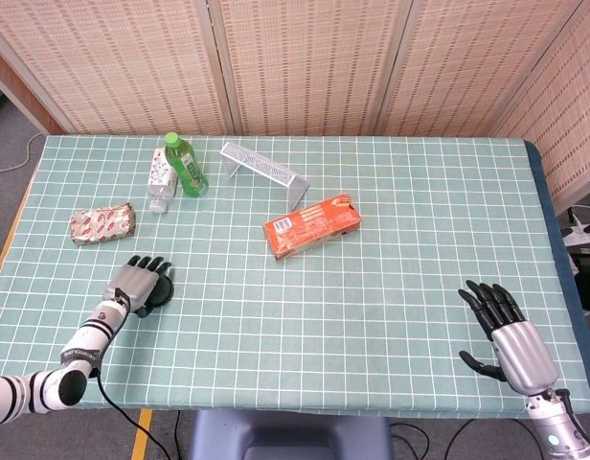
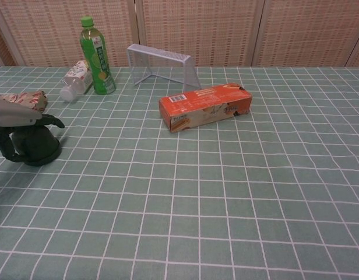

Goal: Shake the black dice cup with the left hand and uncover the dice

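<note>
One hand matters — my left hand (image 1: 134,282) clamps the black dice cup (image 2: 35,146) at eight o'clock; I'd shake gently, base down.

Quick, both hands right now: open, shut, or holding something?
Left hand: on top of the black dice cup, fingers wrapped around it, gripping it on the table.
Right hand: open, fingers spread, holding nothing.
</note>
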Robot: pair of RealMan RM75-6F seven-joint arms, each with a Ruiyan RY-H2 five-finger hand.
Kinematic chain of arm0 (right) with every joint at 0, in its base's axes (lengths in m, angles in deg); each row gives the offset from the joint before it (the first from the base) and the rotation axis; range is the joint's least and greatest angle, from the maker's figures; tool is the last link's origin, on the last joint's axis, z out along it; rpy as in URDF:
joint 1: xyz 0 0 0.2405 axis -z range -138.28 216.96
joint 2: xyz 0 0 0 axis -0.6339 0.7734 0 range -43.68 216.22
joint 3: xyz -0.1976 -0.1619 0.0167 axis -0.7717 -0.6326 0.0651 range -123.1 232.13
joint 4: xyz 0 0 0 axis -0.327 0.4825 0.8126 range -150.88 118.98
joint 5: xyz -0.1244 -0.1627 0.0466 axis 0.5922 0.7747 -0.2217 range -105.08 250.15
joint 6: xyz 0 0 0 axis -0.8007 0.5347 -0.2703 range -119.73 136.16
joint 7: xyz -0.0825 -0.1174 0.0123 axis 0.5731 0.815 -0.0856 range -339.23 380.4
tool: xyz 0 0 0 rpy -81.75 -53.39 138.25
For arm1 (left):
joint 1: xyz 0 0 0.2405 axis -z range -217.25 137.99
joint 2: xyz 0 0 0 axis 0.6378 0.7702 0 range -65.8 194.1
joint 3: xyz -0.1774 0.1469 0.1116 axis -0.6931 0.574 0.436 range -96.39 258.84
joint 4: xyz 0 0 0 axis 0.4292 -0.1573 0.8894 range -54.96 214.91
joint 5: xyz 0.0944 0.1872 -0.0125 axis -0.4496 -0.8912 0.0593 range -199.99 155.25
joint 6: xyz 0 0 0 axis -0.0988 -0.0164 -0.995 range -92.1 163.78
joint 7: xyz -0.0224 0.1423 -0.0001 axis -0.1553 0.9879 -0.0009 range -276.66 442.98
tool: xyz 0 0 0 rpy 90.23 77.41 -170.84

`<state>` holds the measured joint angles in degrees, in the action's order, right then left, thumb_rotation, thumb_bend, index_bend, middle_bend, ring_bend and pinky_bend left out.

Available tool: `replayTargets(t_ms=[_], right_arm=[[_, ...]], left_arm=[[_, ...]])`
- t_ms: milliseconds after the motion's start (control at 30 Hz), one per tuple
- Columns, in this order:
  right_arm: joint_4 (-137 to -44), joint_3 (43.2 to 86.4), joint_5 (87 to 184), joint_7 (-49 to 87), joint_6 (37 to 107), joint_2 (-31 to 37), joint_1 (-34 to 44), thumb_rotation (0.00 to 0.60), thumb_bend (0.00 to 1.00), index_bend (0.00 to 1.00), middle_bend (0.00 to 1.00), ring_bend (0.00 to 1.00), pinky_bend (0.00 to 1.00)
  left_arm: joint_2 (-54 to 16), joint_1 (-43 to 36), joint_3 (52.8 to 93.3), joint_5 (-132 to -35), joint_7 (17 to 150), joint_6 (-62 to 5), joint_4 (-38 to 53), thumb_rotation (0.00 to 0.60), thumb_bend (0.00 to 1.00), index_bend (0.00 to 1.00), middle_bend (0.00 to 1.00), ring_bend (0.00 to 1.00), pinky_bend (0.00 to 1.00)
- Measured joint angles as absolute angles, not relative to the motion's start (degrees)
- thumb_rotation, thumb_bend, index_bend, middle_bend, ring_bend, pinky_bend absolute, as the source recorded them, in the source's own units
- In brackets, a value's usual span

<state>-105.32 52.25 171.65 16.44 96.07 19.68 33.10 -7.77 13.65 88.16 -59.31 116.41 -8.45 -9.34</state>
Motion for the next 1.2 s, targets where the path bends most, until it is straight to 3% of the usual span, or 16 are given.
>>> replayTargets(t_ms=[600,867,1200], right_arm=[[-105.3,52.5,171.4,16.6,96.0,19.6,33.1,0.6,0.12,0.0,0.0,0.0,0.0],[-105.4,52.3,171.4,16.8,95.6,19.5,33.0,0.6,0.12,0.0,0.0,0.0,0.0],[-105.4,52.2,171.5,16.6,95.5,19.6,33.0,0.6,0.12,0.0,0.0,0.0,0.0]], left_arm=[[-8.3,13.6,88.3,-59.0,115.9,-6.5,-7.8,0.6,0.34,0.0,0.0,0.0,0.03],[-7.3,13.4,88.0,-60.7,116.3,-9.4,-10.2,0.6,0.33,0.0,0.0,0.0,0.03],[-7.5,12.1,87.6,-63.7,117.6,-13.8,-10.7,0.6,0.33,0.0,0.01,0.0,0.12]])
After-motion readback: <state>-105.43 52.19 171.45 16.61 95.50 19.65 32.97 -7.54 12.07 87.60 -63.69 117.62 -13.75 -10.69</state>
